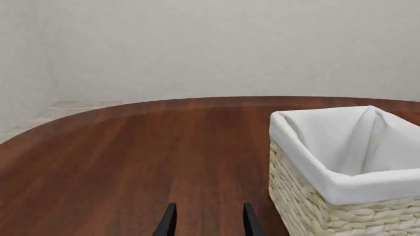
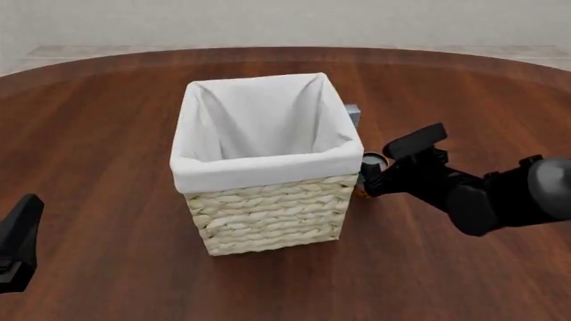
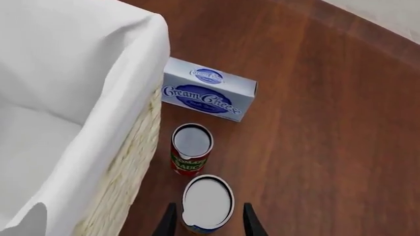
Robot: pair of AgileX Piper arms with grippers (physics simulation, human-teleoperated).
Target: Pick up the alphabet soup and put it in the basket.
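The right gripper [image 3: 206, 223] stood open, its two dark fingers [image 3: 169, 222] on either side of the alphabet soup [image 3: 207, 202], not clearly pressing it. Only the can's silver-white top and a sliver of its label showed in the right wrist view. The can stood upright on the wooden table [image 2: 428, 267], close against the woven wall of the basket [image 2: 267, 214] on its right side. Just beyond it stood a tomato sauce can [image 3: 191, 150] with a red label, near the soup but apart from it and equally close to the basket wall. Farther on lay a grey-blue cream cheese box [image 3: 208, 95], its end by the basket's far right corner.

The three things formed a row along the basket, so the room on that side was tight; to the right of the row the table lay bare out to its curved far edge.

In the front view the right arm [image 2: 499, 197] reached in low from the right, angled toward the basket's side. The left gripper [image 1: 206, 223] hung open over bare wood to the left of the basket, well apart from it.
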